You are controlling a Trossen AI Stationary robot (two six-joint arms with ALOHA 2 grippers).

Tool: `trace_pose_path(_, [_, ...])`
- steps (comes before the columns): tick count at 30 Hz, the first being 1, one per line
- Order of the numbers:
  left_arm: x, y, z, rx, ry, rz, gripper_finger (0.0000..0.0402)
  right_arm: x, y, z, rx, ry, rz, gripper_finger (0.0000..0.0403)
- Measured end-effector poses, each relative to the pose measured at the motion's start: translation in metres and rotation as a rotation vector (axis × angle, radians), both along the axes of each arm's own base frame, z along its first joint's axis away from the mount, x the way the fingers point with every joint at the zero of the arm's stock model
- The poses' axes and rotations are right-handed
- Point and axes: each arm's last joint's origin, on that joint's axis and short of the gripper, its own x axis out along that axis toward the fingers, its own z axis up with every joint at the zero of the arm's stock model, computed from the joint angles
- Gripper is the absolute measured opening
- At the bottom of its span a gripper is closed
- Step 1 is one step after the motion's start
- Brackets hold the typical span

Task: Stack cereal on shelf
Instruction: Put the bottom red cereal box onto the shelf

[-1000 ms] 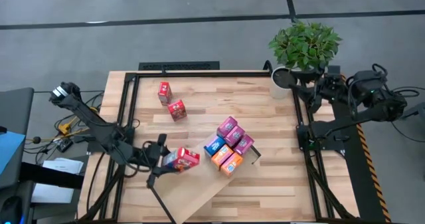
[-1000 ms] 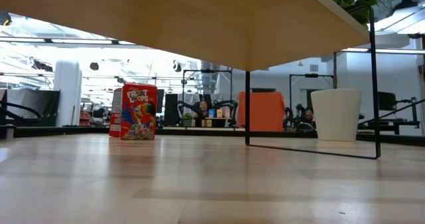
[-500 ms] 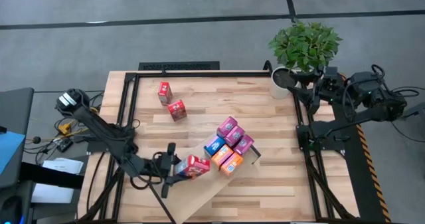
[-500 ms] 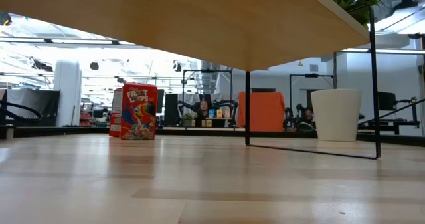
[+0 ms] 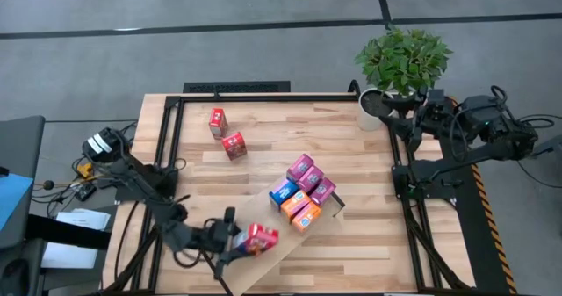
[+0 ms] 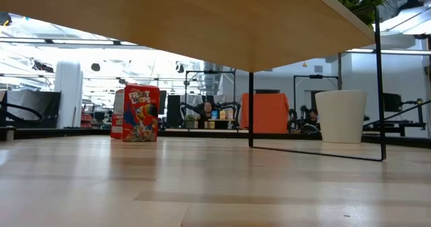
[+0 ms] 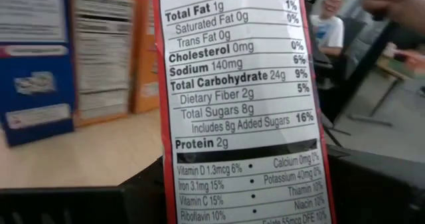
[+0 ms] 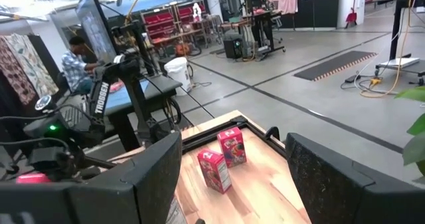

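My left gripper (image 5: 234, 240) is shut on a red cereal box (image 5: 262, 239) over the near left end of the shelf (image 5: 294, 243), a pale board lying askew on the table. In the left wrist view the box's nutrition panel (image 7: 239, 84) fills the middle. Several pink, blue and orange cereal boxes (image 5: 301, 193) stand packed together on the shelf. Two red boxes (image 5: 226, 133) stand on the tabletop at the far left. My right gripper (image 8: 232, 177) hangs open, high above the table's far right corner. My left gripper pinches the red box between its two fingers at the end nearest the wrist (image 7: 192, 194). The fingers (image 7: 136, 197) come level from the table's left. The panel faces the wrist camera upright. Whether the box rests on the shelf or hangs clear, I cannot tell.
A potted plant (image 5: 402, 63) in a white pot (image 6: 340, 116) stands at the far right corner. In the low view the shelf's underside (image 6: 202, 25) spans the top, with a black leg (image 6: 251, 109). People sit in the room beyond the table.
My left gripper has carried the red box toward the table's near edge and a little to the right, sinking as it went. The box now sits over the shelf's near left end. The hold has stayed shut. The other boxes have kept their places.
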Motion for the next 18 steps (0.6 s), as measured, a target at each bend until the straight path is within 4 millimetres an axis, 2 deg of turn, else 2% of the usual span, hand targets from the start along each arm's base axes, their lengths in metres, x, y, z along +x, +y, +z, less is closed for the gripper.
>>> trace_pose_path(6, [-0.0074,-0.0023,0.0007,0.082,-0.009,0.149,0.0160,-0.0001,-0.0001,-0.0019,0.006,0.017,-0.003,0.0295])
trace_pose_path(14, [-0.0003,0.0031,-0.0038,0.105,0.022,0.118,0.0160,-0.0001,-0.0002,-0.0019,0.030,0.007,-0.005,0.0295])
trace_pose_path(18, [-0.0005,0.0032,-0.0051,0.152,0.031,0.118,0.0176,-0.0001,-0.0001,-0.0019,0.036,0.004,-0.004,0.0295])
